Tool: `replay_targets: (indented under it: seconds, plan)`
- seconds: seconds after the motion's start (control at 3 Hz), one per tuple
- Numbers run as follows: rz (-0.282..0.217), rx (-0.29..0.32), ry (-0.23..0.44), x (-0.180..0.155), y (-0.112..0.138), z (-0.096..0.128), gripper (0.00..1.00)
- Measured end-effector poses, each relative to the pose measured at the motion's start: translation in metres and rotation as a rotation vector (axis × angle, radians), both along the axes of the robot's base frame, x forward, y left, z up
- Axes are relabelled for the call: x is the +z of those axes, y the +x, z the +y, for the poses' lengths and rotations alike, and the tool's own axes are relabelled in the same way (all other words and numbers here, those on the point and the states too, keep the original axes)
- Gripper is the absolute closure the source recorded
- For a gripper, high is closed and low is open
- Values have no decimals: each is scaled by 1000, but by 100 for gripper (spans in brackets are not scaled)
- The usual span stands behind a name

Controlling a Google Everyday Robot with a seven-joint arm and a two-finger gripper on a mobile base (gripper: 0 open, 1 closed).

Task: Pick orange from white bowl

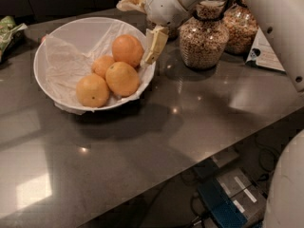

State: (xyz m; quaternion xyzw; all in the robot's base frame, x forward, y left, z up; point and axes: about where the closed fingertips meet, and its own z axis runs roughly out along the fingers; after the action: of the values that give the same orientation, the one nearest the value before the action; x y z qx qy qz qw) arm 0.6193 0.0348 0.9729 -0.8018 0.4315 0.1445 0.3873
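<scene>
Gripper (136,33) at the upper middle of the frame, at the right-hand rim of the white bowl (42,56); its two pale fingers (156,42) are spread wide, one hanging down along the rim and the other reaching up and to the left, and nothing is held between them. The lower finger lies just beside the orange (127,50), on its right; whether the two touch cannot be told. The orange, the deepest in colour of the four fruits, sits at the back right of the bowl on crinkled white paper (61,65). A smaller fruit (102,65) lies against it to the lower left, and two yellower fruits (122,78) (92,90) lie in front, towards the lower left of the bowl. To the right of the gripper, two glass jars (203,39) (240,25) of grain stand on the dark counter (190,127), the nearer one close behind the arm. A white card (263,51) leans at the far right, and a green packet (9,30) lies at the upper left edge.

Step in hand, as judged: the approach, with the grasp not yet made. The next move calls for bringing the spread fingers to either side of the orange, low enough to pass its widest part, while keeping clear of the rim and the neighbouring fruit, then closing and lifting straight up
</scene>
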Motion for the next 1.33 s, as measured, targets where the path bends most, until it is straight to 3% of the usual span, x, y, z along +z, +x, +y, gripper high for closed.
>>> replay_targets:
  seconds: [1.33]
  plan:
    - [0, 0, 0, 0, 0, 0, 23]
